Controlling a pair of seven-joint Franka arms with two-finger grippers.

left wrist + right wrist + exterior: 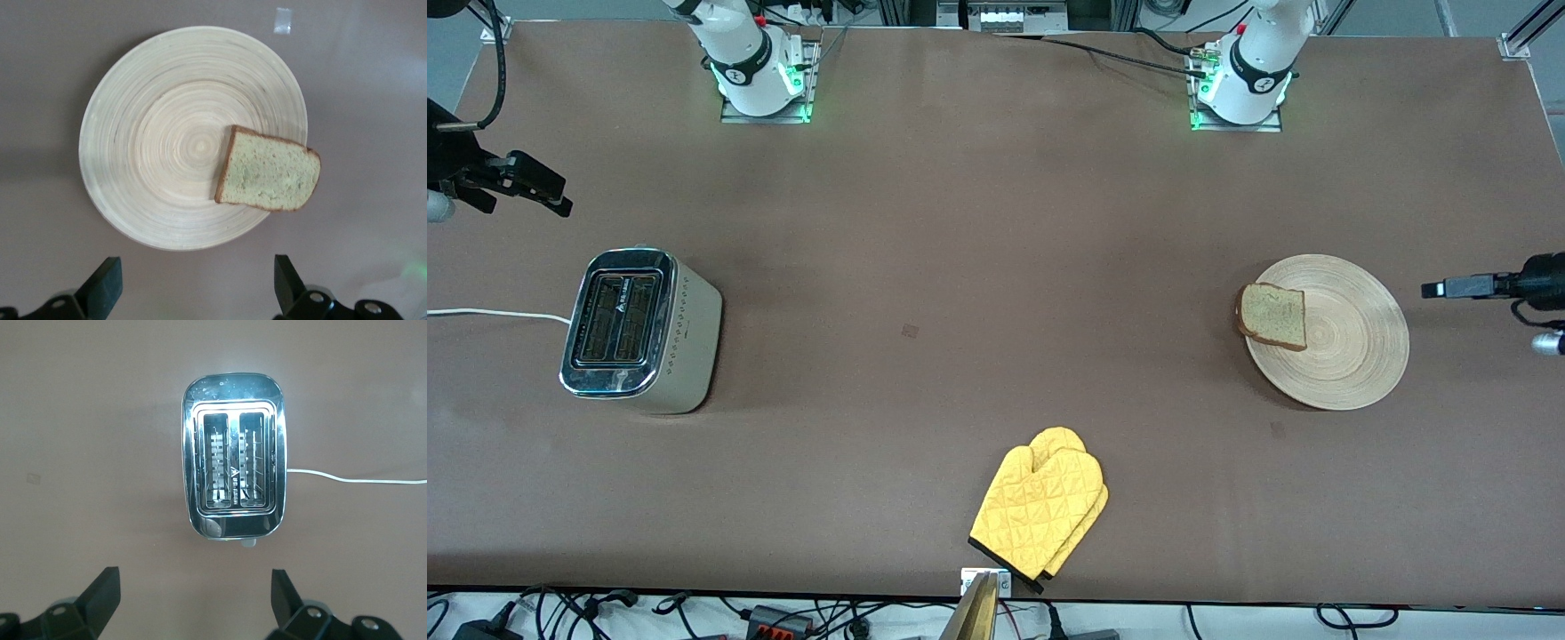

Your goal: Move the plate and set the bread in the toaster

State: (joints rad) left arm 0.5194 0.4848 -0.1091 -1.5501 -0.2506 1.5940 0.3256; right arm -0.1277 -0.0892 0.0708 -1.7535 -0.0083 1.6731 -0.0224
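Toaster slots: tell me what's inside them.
In the right wrist view, both slots of the toaster show only bare wire racks; no bread. The slot bottoms are lit well enough to make out. The bread slice lies on the wooden plate.

Wooden plate (1352, 356); chrome-topped toaster (640, 331)

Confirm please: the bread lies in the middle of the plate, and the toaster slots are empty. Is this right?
Not quite. The bread lies at the plate's edge, overhanging the rim, as the left wrist view shows. The toaster slots are indeed empty.
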